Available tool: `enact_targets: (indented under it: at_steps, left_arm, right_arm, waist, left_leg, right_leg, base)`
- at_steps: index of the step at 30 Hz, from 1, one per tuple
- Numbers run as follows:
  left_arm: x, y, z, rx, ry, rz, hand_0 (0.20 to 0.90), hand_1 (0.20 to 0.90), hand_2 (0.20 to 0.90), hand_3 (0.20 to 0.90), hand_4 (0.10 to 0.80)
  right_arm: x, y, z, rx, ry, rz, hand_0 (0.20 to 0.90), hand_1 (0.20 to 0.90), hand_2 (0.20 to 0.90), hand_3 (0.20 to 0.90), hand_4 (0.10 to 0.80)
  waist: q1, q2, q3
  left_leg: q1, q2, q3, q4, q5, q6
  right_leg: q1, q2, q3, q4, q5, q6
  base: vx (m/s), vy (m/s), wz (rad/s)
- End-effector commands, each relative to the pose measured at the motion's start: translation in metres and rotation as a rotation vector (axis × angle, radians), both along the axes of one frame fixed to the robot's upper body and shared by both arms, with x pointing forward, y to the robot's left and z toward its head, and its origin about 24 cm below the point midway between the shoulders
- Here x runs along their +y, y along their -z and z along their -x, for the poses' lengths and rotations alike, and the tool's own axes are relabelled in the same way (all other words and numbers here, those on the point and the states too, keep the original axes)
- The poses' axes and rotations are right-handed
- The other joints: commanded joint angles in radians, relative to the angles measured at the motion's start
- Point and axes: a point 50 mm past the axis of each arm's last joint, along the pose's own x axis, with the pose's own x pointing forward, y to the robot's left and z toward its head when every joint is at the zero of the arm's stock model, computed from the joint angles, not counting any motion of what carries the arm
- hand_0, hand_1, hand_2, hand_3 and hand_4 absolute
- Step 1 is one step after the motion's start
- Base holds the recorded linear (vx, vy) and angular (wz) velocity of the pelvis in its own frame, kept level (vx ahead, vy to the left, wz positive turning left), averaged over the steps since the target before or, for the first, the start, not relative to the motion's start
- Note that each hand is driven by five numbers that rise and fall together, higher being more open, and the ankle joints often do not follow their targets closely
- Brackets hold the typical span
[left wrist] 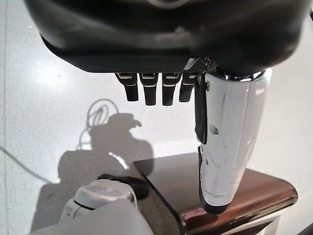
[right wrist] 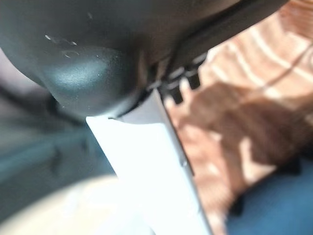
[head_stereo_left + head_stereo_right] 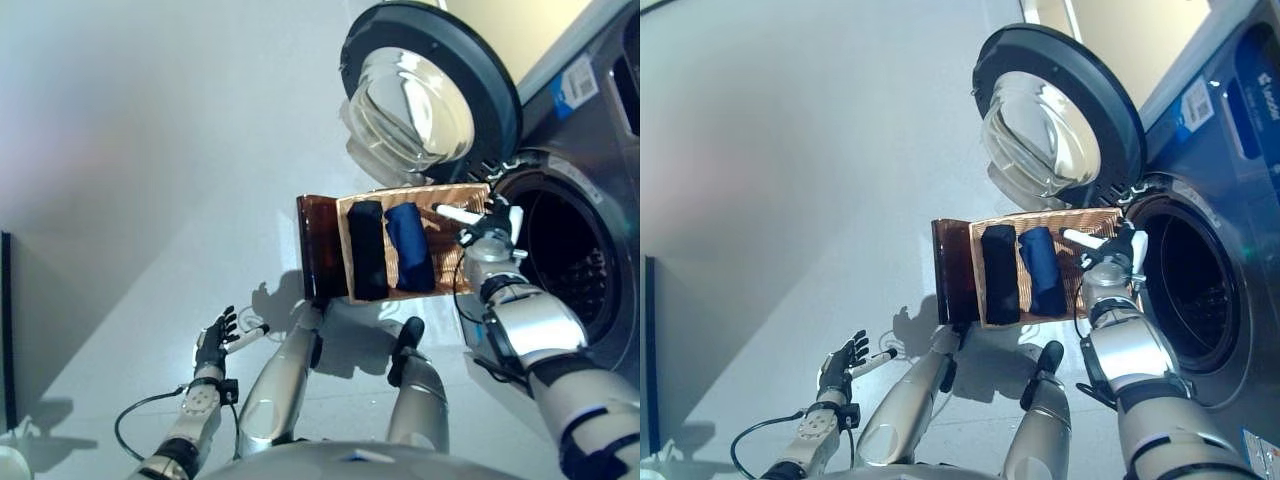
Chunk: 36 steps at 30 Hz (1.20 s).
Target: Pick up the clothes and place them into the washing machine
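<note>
A rolled black cloth (image 3: pixel 367 250) and a rolled blue cloth (image 3: pixel 410 247) lie side by side in a woven brown basket (image 3: pixel 452 262). My right hand (image 3: pixel 487 228) hovers at the basket's edge nearest the washing machine (image 3: pixel 600 150), open, its white-covered thumb (image 3: pixel 455 213) stretched over the weave. The right wrist view shows the weave (image 2: pixel 254 98) and a bit of the blue cloth (image 2: pixel 279 210) past the thumb. The machine's drum opening (image 3: pixel 570 270) is dark and its round door (image 3: pixel 430 95) stands swung wide. My left hand (image 3: pixel 212 345) hangs open, low over the floor, holding nothing.
The basket rests on a dark brown stool (image 3: pixel 320 250), whose corner also shows in the left wrist view (image 1: pixel 234 191). Pale grey floor (image 3: pixel 150 150) spreads to the left of it. The open door (image 3: pixel 1060 110) juts out just beyond the basket.
</note>
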Motion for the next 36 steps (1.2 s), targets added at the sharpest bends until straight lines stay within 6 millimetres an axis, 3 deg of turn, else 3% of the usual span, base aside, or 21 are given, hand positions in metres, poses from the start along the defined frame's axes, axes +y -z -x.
enact_targets:
  at_steps: [1, 2, 13, 18, 25, 29, 36]
  left_arm:
    - [0.033, -0.019, -0.012, -0.092, -0.043, -0.109, 0.9, 0.9, 0.9, 0.9, 0.8]
    - [0.034, -0.022, -0.014, -0.108, -0.049, -0.112, 0.9, 0.9, 0.9, 0.9, 0.8]
    - [0.032, -0.037, -0.028, -0.199, -0.064, -0.127, 0.9, 0.9, 0.9, 0.9, 0.8]
    - [0.023, -0.039, -0.031, -0.217, -0.055, -0.118, 0.9, 0.9, 0.9, 0.9, 0.8]
    - [0.005, -0.049, -0.038, -0.285, 0.006, -0.092, 0.9, 0.9, 0.9, 0.9, 0.8]
    - [-0.002, -0.046, -0.036, -0.273, 0.017, -0.087, 0.9, 0.9, 0.9, 0.9, 0.8]
    - [-0.01, -0.046, -0.031, -0.28, 0.044, -0.073, 0.9, 0.9, 0.9, 0.9, 0.8]
  right_arm:
    - [-0.007, -0.025, -0.01, -0.098, -0.006, 0.094, 0.9, 0.9, 0.9, 0.9, 0.8]
    - [-0.004, -0.024, -0.01, -0.102, -0.007, 0.085, 0.9, 0.9, 0.9, 0.9, 0.8]
    - [-0.011, -0.043, -0.015, -0.074, 0.057, 0.235, 0.9, 0.9, 0.9, 0.9, 0.8]
    - [-0.023, -0.046, -0.009, -0.006, 0.113, 0.349, 0.9, 0.9, 0.9, 0.9, 0.8]
    - [-0.041, -0.034, 0.006, 0.086, 0.158, 0.416, 0.9, 0.9, 0.9, 0.9, 0.8]
    - [-0.045, -0.029, 0.011, 0.127, 0.173, 0.451, 0.9, 0.9, 0.9, 0.9, 0.8]
    - [-0.07, -0.034, 0.025, 0.176, 0.247, 0.528, 0.9, 0.9, 0.9, 0.9, 0.8]
  waist:
    - [0.047, -0.037, 0.006]
    - [0.05, -0.044, 0.007]
    - [0.082, -0.045, 0.058]
    - [0.091, -0.021, 0.074]
    - [0.11, 0.023, 0.075]
    - [0.117, 0.036, 0.067]
    - [0.125, 0.08, 0.062]
  left_leg:
    - [-0.071, -0.022, 0.043, 0.109, -0.091, -0.045]
    - [-0.069, -0.022, 0.036, 0.122, -0.128, -0.049]
    - [-0.148, -0.03, 0.021, 0.164, -0.134, -0.053]
    - [-0.181, -0.04, 0.024, 0.196, -0.145, -0.048]
    - [-0.207, -0.059, 0.022, 0.213, -0.151, -0.039]
    - [-0.213, -0.065, 0.024, 0.212, -0.152, -0.034]
    - [-0.247, -0.082, 0.028, 0.219, -0.145, -0.031]
  right_leg:
    - [0.007, 0.017, -0.013, -0.056, 0.053, -0.073]
    - [0.009, 0.02, -0.006, -0.042, 0.02, -0.067]
    - [-0.054, 0.017, -0.033, 0.019, -0.012, -0.078]
    - [-0.086, 0.009, -0.032, 0.057, -0.024, -0.083]
    - [-0.113, -0.012, -0.034, 0.086, -0.034, -0.082]
    - [-0.129, -0.017, -0.027, 0.098, -0.039, -0.082]
    - [-0.17, -0.04, -0.018, 0.133, -0.043, -0.082]
  base:
    - [0.107, -0.046, 0.21]
    - [0.094, -0.048, 0.2]
    - [0.0, 0.0, 0.13]
    - [-0.009, 0.034, 0.03]
    - [0.005, 0.027, 0.07]
    - [0.01, 0.011, 0.02]
    - [-0.009, 0.032, 0.05]
